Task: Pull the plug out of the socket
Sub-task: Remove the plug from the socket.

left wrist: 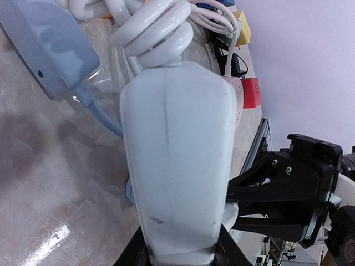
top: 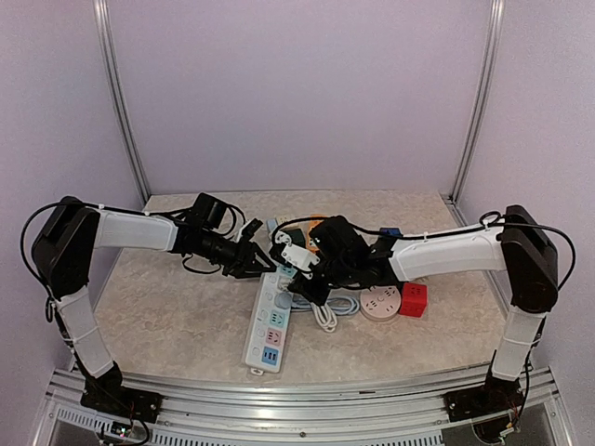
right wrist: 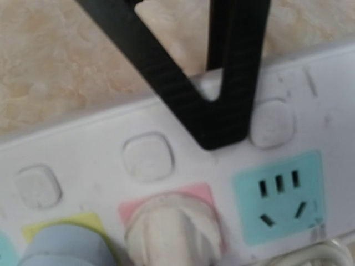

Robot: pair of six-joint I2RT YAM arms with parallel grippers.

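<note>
The white power strip, the socket (top: pixel 265 325), is held tilted over the middle of the table, with coloured outlets on its face. My left gripper (left wrist: pixel 180 250) is shut on the strip's far end, one black finger (left wrist: pixel 143 252) on each side of the white body (left wrist: pixel 177 166). A white plug (right wrist: pixel 169 230) sits in the pink outlet (right wrist: pixel 202 194), seated down to the strip's face. My right gripper (top: pixel 311 281) hangs right over it and is shut on the plug; its fingers lie below the right wrist view's edge. A black finger of the left gripper (right wrist: pixel 222 111) crosses the strip there.
A blue plug (right wrist: pixel 66 244) fills the yellow outlet beside the white one; the teal outlet (right wrist: pixel 280 194) is free. A coiled white cable (top: pixel 325 311), a round pink socket (top: pixel 379 302) and a red cube socket (top: pixel 413 299) lie right of the strip. More adapters (top: pixel 297 237) crowd behind.
</note>
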